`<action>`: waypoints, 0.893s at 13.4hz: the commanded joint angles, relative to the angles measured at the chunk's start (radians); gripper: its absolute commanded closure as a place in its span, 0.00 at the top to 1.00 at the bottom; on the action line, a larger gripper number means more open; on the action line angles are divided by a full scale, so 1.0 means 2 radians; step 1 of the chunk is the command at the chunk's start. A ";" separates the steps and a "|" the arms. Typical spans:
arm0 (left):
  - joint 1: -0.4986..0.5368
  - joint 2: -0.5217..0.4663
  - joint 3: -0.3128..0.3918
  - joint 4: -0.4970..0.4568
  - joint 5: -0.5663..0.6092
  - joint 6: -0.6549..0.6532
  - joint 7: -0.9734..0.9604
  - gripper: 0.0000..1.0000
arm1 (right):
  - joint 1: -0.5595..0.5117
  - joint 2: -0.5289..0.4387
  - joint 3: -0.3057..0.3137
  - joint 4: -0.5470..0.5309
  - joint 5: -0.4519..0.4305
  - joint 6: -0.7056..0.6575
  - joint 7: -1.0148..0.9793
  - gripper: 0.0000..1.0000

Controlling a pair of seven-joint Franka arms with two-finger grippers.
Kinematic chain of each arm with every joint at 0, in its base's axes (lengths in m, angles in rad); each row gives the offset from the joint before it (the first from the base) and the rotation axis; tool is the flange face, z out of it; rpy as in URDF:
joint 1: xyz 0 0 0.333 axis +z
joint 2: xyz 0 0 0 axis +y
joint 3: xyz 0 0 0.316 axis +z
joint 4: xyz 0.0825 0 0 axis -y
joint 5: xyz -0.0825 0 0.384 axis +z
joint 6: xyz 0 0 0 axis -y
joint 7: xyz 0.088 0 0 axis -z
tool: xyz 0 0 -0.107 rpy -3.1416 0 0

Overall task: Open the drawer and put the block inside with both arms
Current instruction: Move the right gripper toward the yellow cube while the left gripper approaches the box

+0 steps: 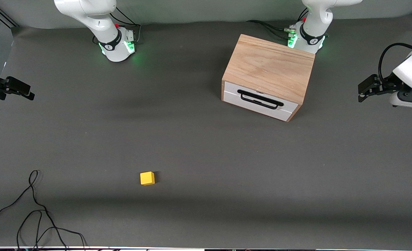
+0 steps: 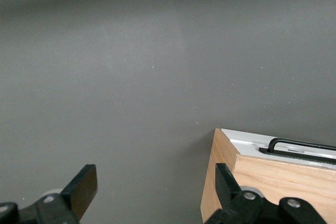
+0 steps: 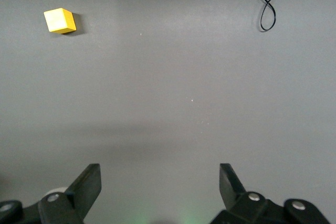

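The light-oak cabinet (image 1: 272, 66) stands near the left arm's base. Its drawer (image 1: 233, 93) is shut, white front and black bar handle (image 1: 260, 99) facing the front camera. The left wrist view shows a corner of the cabinet (image 2: 262, 182) and the handle (image 2: 302, 148). The yellow block (image 1: 147, 178) lies on the mat, much nearer the front camera, toward the right arm's end. It also shows in the right wrist view (image 3: 60, 20). My left gripper (image 1: 362, 92) (image 2: 156, 190) hangs open and empty beside the cabinet. My right gripper (image 1: 28, 92) (image 3: 160, 187) hangs open and empty over the mat's edge.
A loose black cable (image 1: 35, 209) lies on the grey mat near the front edge at the right arm's end; its loop shows in the right wrist view (image 3: 273, 3). The arm bases (image 1: 118, 45) stand along the back of the table.
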 commanded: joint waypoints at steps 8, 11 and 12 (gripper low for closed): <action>-0.005 0.016 -0.003 0.027 0.010 -0.020 -0.009 1.00 | 0.005 0.002 0.004 -0.001 -0.006 -0.004 -0.003 1.00; -0.005 0.016 -0.003 0.027 0.010 -0.020 -0.010 1.00 | 0.029 0.017 0.016 0.013 -0.005 0.003 0.023 1.00; -0.005 0.016 -0.003 0.027 0.010 -0.020 -0.010 1.00 | 0.049 0.030 0.016 0.031 -0.005 0.003 0.046 1.00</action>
